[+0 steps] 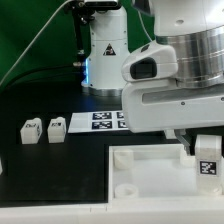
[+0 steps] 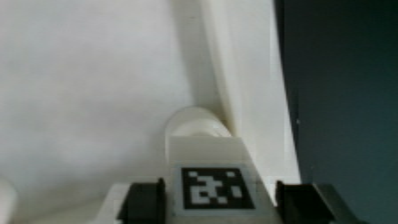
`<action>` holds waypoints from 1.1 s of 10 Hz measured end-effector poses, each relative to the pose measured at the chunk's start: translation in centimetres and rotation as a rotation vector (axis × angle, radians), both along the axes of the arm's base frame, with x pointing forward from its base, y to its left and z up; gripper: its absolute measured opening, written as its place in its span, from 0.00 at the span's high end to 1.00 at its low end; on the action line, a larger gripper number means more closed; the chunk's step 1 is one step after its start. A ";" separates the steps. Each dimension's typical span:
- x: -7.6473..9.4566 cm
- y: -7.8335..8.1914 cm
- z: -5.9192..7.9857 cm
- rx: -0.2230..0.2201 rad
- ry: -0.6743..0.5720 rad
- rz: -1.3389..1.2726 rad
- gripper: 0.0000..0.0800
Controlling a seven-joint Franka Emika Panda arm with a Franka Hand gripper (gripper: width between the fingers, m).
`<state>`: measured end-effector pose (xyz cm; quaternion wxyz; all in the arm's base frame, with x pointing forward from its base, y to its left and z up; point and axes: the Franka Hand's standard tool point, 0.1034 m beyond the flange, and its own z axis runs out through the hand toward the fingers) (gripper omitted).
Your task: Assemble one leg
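My gripper (image 1: 205,152) is shut on one leg (image 1: 207,167), a small white block whose marker tag faces the exterior camera. It holds the leg over the right part of the large white panel (image 1: 150,178). In the wrist view the leg (image 2: 214,170) sits between the two black fingers (image 2: 143,203), tag toward the camera. Its lower end is at the rounded corner socket by the panel's (image 2: 89,90) raised edge, and I cannot tell whether it touches. Two more legs (image 1: 30,130) (image 1: 55,128) stand on the black table at the exterior view's left.
The marker board (image 1: 100,120) lies flat behind the panel, partly hidden by my arm. The arm's white base (image 1: 105,50) stands at the back. Dark table (image 2: 347,100) shows beyond the panel's edge in the wrist view.
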<state>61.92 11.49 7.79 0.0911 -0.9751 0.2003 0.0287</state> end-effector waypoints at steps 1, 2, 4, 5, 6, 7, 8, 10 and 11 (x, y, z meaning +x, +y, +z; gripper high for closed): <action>0.1 0.1 0.0 0.015 0.034 -0.193 0.63; 0.1 0.3 0.0 0.027 0.067 -0.359 0.63; 0.2 0.3 -0.1 0.052 0.094 -0.545 0.63; 0.2 0.5 -0.1 0.065 0.118 -0.664 0.63; 0.2 0.7 0.0 0.066 0.130 -0.716 0.63; 0.2 0.8 0.0 0.068 0.137 -0.743 0.63; 0.2 0.8 0.0 0.068 0.134 -0.725 0.63; 0.1 0.9 -0.1 0.066 0.121 -0.655 0.46; -0.3 1.1 -0.1 0.056 0.113 -0.535 0.29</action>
